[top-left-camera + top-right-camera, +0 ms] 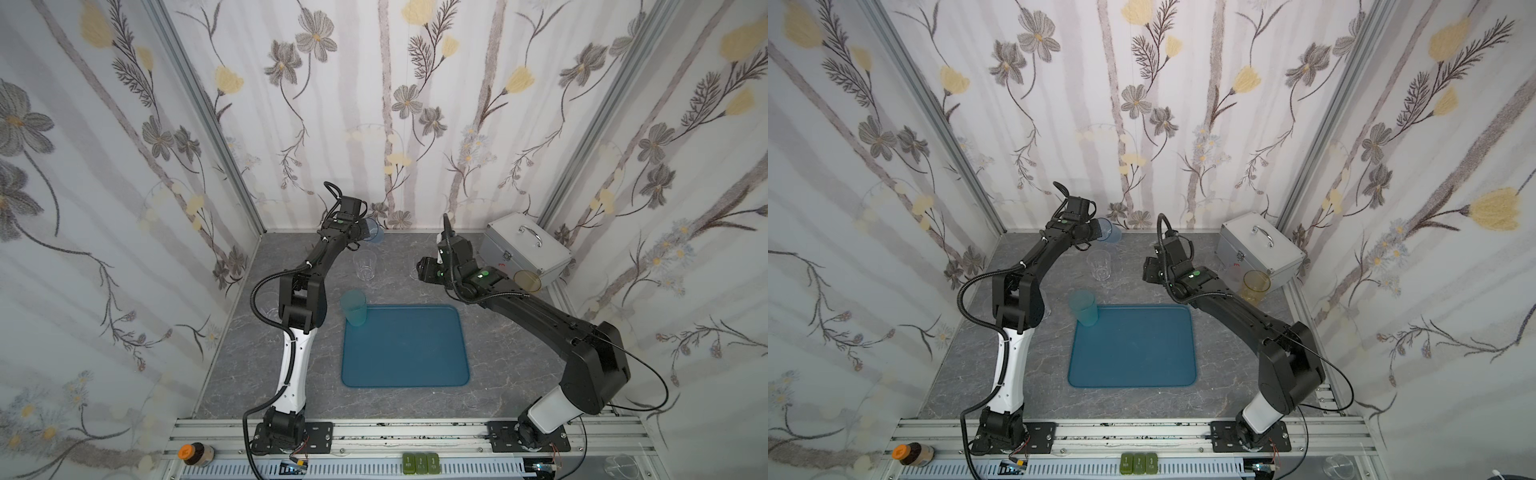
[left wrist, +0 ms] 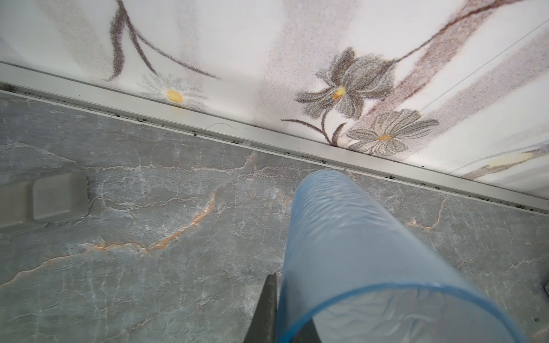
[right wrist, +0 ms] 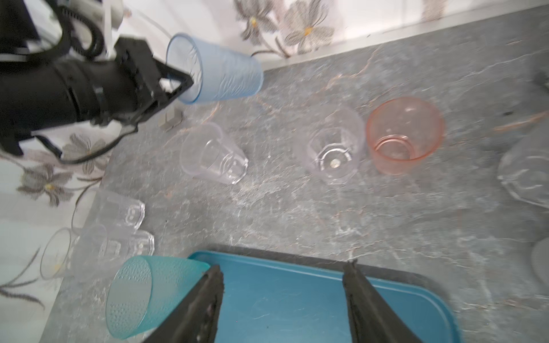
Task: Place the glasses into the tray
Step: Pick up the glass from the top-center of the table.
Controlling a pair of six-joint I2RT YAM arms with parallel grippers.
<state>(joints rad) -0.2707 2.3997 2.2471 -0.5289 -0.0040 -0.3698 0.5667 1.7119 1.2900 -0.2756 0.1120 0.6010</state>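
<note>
Closest to the lens, in the left wrist view, is the light blue tumbler (image 2: pixel 371 252), its rim filling the near corner and its base pointing at the back wall. The left jaws are clamped on its wall at the rim, one finger inside and one outside. The tumbler is tipped nearly onto its side, well beyond the far-left corner of the tray (image 1: pixel 405 357), and it appears lifted off the worktop (image 1: pixel 245 374). The right jaws stand open with nothing between them, hovering over the tray's far edge.

Only the teal tumbler (image 1: pixel 354 307) is at the tray. It stands upright at the far-left corner with its base seemingly just inside the rim, and the rest of the tray floor is bare.

Everything else sits outside the tray. A clear faceted tumbler (image 1: pixel 365 266) stands beyond the far edge. The right wrist view shows another clear tumbler (image 3: pixel 332 148) just beside a pink tumbler (image 3: pixel 405 135), also beyond that edge. A cluster of clear tumblers (image 3: pixel 113 246) stands to the tray's left, mostly hidden by the left arm in both top views. An amber tumbler (image 1: pixel 527 281) stands beyond the far-right corner, just beside the silver case (image 1: pixel 525 245).

By my reading the job is barely begun: one glass placed, one in hand to carry over and set upright, and most yet to be fetched.
</note>
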